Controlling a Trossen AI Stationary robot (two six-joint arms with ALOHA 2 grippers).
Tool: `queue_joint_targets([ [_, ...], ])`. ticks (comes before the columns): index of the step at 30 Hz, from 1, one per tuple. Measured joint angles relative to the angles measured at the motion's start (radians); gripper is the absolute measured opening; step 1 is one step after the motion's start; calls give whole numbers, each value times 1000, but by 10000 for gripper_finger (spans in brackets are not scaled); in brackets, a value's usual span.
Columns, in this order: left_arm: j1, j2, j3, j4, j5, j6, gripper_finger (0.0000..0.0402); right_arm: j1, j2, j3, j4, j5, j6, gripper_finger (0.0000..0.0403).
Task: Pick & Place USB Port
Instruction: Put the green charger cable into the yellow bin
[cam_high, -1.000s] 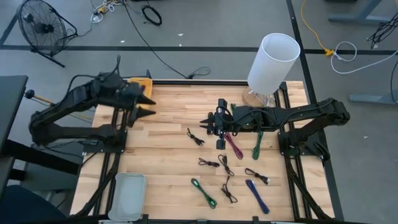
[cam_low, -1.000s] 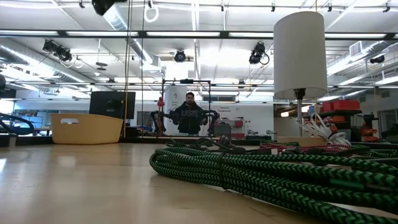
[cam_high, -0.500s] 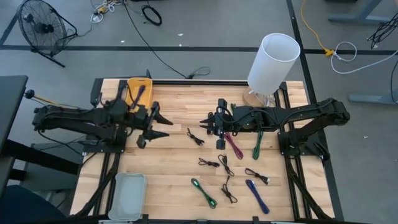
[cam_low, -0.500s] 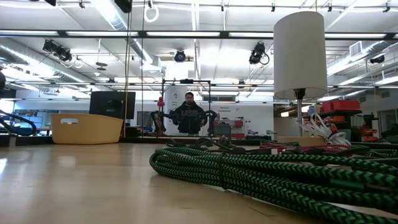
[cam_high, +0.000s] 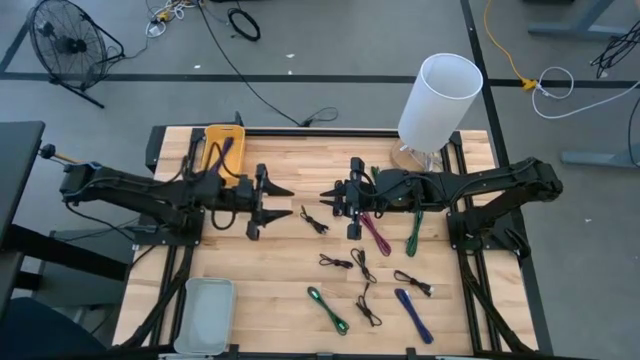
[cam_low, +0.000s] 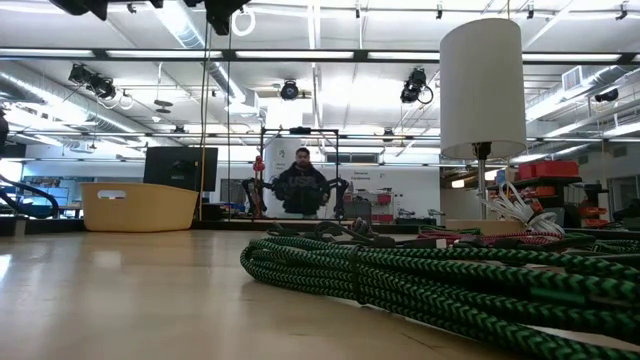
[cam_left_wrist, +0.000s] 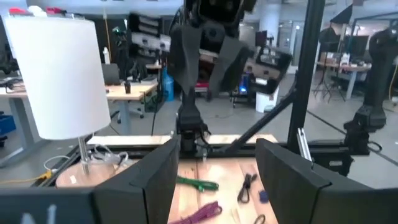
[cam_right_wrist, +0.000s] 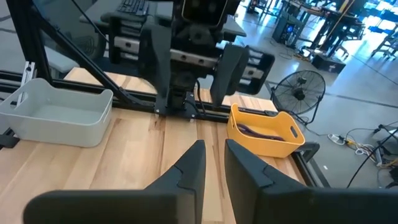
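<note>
A wooden slat table (cam_high: 280, 275) seen from above, scattered with short USB cables. Small black cables (cam_high: 314, 221) lie at the centre, with a purple cable (cam_high: 376, 233) and a green braided cable (cam_high: 413, 232) to the right, and a blue cable (cam_high: 413, 314) at the near right. One purple cable already sits in the yellow bin (cam_high: 222, 146) at the far left corner; an empty grey tray (cam_high: 204, 312) waits at the near left.

The left gripper (cam_high: 272, 203) hovers left of centre, fingers spread wide and holding nothing. The right gripper (cam_high: 335, 197) faces it from the right, fingers drawn near together with a narrow gap — nothing visibly pinched.

The cables look light, limp and braided — likely to flop and dangle when lifted. The bundled middle, where the coils are tied, seems the surest place to pinch; the hard plug ends look small and slippery. A white cylindrical lamp (cam_high: 438, 97) stands at the far right.
</note>
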Motion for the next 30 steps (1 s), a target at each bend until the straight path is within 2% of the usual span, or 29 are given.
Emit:
queue_joint_targets([
  [8, 0, -1, 0, 7, 0, 0, 220, 0, 0, 0, -20, 0, 1, 61],
  [14, 0, -1, 0, 6, 0, 0, 220, 0, 0, 0, -150, 3, 114, 61],
  [21, 0, -1, 0, 5, 0, -1, 220, -22, 1, -108, -354, 281, 393, 61],
  [28, 0, -1, 0, 5, 1, -1, 220, -116, 1, -295, -385, 437, 672, 62],
  [30, 0, -1, 0, 4, 1, -2, 220, -156, 1, -351, -394, 444, 740, 68],
])
